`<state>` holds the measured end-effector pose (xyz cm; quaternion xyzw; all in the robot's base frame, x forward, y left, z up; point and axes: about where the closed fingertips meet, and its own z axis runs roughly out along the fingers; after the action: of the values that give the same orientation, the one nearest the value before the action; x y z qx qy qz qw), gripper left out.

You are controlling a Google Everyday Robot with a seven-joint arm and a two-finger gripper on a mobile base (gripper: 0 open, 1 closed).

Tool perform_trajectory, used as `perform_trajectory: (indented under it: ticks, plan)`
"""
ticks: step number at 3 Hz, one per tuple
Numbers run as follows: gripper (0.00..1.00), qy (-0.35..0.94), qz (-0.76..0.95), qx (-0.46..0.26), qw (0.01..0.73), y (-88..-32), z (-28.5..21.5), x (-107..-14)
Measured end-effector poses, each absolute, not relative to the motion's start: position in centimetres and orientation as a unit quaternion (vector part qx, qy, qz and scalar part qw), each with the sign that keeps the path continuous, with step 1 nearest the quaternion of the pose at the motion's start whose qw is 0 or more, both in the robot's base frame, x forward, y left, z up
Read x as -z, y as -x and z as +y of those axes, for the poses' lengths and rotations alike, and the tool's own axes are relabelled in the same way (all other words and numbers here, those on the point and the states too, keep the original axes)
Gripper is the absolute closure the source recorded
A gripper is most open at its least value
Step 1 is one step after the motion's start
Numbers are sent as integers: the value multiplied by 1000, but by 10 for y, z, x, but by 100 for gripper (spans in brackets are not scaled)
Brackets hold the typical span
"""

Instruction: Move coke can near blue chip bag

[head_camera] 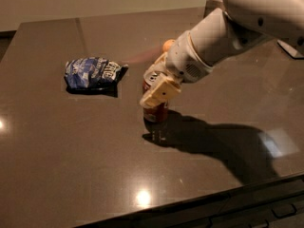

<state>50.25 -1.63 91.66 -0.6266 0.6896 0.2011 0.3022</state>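
Fingers [159, 93] of the gripper [152, 96] are closing around the coke can [156, 113], near the table's [71, 165] middle, well right of the blue chip bag [92, 73]. Grasping is judged under way; 1 more step, carrying it left, is not yet done.

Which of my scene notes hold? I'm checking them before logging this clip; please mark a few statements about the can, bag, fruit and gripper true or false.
1. The coke can touches the blue chip bag. False: table surface shows between them.
2. The gripper is at the coke can, jaws closing on it. True.
3. An orange fruit sits beyond the can, partly hidden by the arm. True.
4. The bag lies right of the can in the camera view. False: it lies left.
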Motion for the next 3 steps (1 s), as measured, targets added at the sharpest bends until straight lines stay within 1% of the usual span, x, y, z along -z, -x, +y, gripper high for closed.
perform_trajectory:
  ticks: [1, 2, 3]
  plan:
    - [85, 634, 674, -212, 314, -517, 5, -933]
    - [100, 647, 658, -214, 321, -534, 27, -939]
    - [100, 658, 646, -216, 322, -549, 49, -935]
